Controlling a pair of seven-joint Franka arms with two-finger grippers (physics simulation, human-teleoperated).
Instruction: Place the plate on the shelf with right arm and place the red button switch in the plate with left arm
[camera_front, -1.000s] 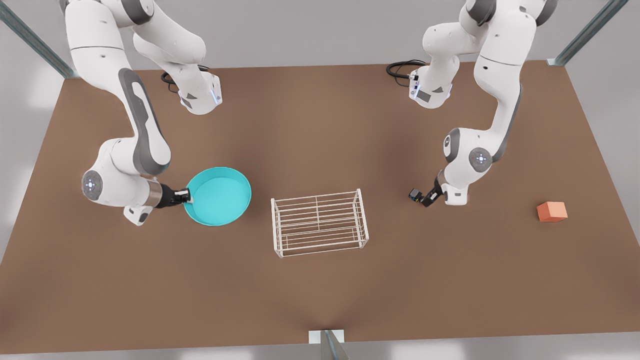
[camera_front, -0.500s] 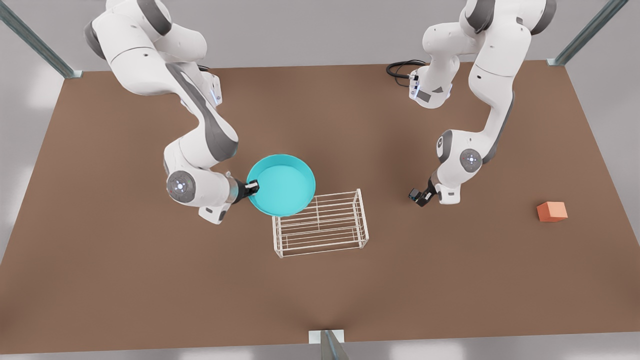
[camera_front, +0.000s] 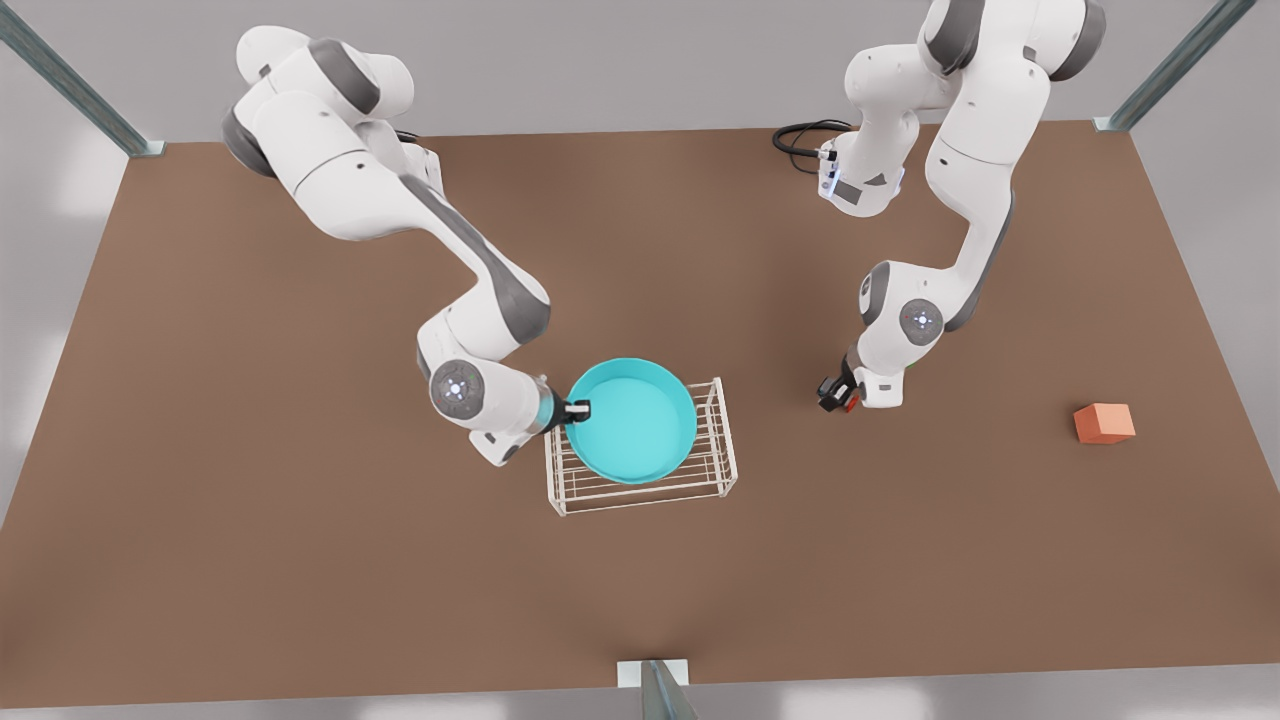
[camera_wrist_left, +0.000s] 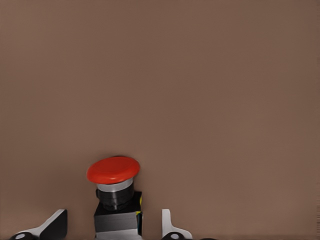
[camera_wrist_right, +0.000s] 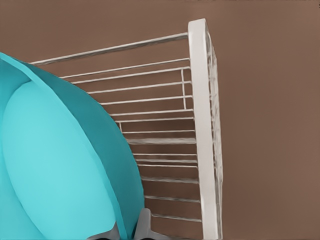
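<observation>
Neither step is finished: right hand (camera_front: 578, 409), gripping the plate (camera_front: 632, 420) by its rim, holds it over the shelf (camera_front: 722, 440). Left hand (camera_front: 835, 395), well apart from the shelf, is open around the red button switch (camera_wrist_left: 114, 186).

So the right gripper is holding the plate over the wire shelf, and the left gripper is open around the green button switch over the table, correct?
Almost. The right gripper does hold the plate over the shelf, but the left gripper is open around the red button switch, not a green one; the left wrist view shows its red cap over the table.
</observation>
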